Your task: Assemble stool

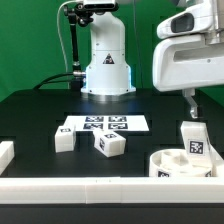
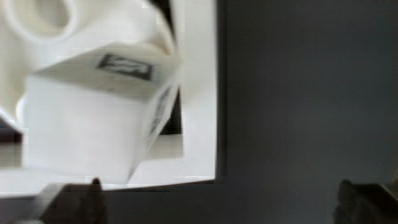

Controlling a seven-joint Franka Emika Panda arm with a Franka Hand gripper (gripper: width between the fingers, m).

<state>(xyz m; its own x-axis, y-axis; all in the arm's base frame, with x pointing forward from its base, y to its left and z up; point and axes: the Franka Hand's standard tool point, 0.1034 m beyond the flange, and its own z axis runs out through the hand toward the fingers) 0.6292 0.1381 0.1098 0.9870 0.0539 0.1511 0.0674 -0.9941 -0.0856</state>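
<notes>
The round rimmed seat disc [image 1: 178,160] lies at the front on the exterior view's right. One white tagged leg [image 1: 193,137] stands upright at the disc's right edge. Two more legs lie loose on the table, one [image 1: 63,140] to the exterior view's left and one [image 1: 110,146] in the middle. My gripper [image 1: 190,103] hangs higher than the upright leg and off to its right. In the wrist view the leg [image 2: 98,125] and part of the disc [image 2: 71,20] show to one side of the gripper [image 2: 217,205]. The dark fingertips [image 2: 71,203] stand wide apart with nothing between them.
The marker board [image 1: 105,124] lies in front of the robot base [image 1: 107,72]. A long white border rail [image 1: 90,186] runs along the table's front edge, with another piece [image 1: 5,155] at the exterior view's left. A rail [image 2: 199,95] also shows beside the leg in the wrist view.
</notes>
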